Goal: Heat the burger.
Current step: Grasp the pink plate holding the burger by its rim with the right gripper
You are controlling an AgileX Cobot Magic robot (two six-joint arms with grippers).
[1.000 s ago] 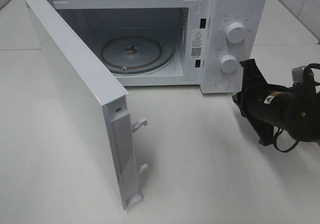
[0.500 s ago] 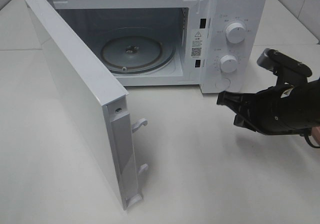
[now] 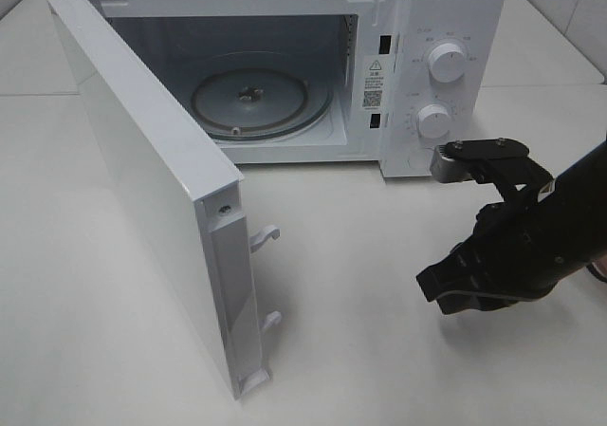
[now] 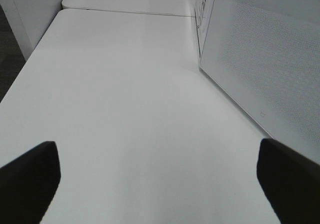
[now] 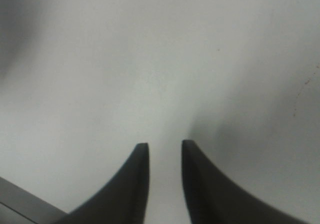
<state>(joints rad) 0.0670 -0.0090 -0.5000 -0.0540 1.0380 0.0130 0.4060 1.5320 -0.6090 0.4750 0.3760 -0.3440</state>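
Dropping from beside the microwave's (image 3: 446, 27) dials, the right gripper (image 3: 429, 287) is hovering low over the counter (image 3: 379, 369), fingers (image 5: 137, 179) slightly parted and empty. The left gripper (image 4: 156, 146) is holding its fingers wide apart, also empty. Only a glass turntable (image 3: 251, 99) is sitting inside the open microwave, and the burger is lying out of view.

The right arm (image 3: 555, 231) reaches in from the right edge of the scene. Its wrist is bent so that the right gripper (image 3: 441, 291) points down and to the left, on the near side. Its jaws stand a narrow gap apart with nothing between them. The left gripper (image 4: 156, 146) has its fingers (image 4: 30, 179) spread wide and holds nothing.
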